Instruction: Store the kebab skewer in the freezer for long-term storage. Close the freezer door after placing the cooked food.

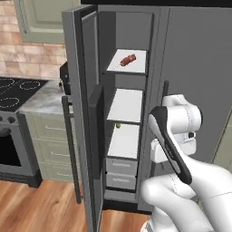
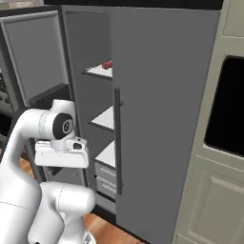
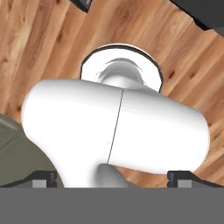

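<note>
Left base view: the kebab skewer [image 1: 128,60] lies on the top shelf [image 1: 136,63] of the freezer [image 1: 124,104]; the freezer door [image 1: 86,113] stands open.

Right base view: the arm is folded low beside the opening.

Hand view: pincer [image 3: 112,177] spread wide, empty, facing the floor [image 3: 39,52].

Risk: a wide swing toward the door could strike the shelves.

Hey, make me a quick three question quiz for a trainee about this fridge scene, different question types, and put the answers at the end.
1. True or false: the kebab skewer lies on the top white shelf of the freezer.
2. Multiple choice: the freezer door is A) fully shut, B) swung open, C) removed.
3. Fill in: judging by how things stand now, the step left to do is to ____ the freezer door.

Key
1. True.
2. B; its handle side stands out toward the stove.
3. Close. The gripper is open and holds nothing, pointing down at the wooden floor.
</note>
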